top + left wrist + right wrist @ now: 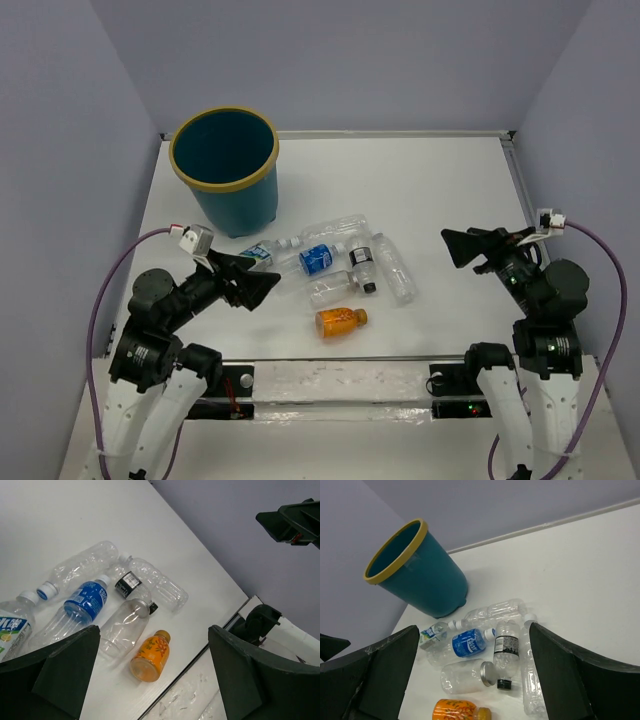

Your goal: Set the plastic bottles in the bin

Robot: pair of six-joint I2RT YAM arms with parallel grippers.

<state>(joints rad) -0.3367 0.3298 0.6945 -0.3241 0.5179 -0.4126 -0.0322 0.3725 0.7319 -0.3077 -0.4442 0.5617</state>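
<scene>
Several plastic bottles lie in a cluster mid-table: an orange bottle (pixel 340 319) (pixel 150 656) (pixel 460 711) nearest the front, a blue-labelled one (pixel 316 258) (pixel 85 602) (pixel 468 641), a black-labelled one (pixel 362 266) (pixel 507 652), a clear jar with a silver cap (pixel 330 290) (pixel 466 675), and clear ones. The teal bin (pixel 226 165) (pixel 415 570) with a yellow rim stands upright at the back left. My left gripper (pixel 262 286) (pixel 155 680) is open and empty, just left of the cluster. My right gripper (pixel 462 246) (pixel 470 680) is open and empty, right of the cluster.
The table's front edge (pixel 330 362) runs just in front of the orange bottle. A raised rail (pixel 520 185) borders the right side. Purple walls enclose the table on three sides.
</scene>
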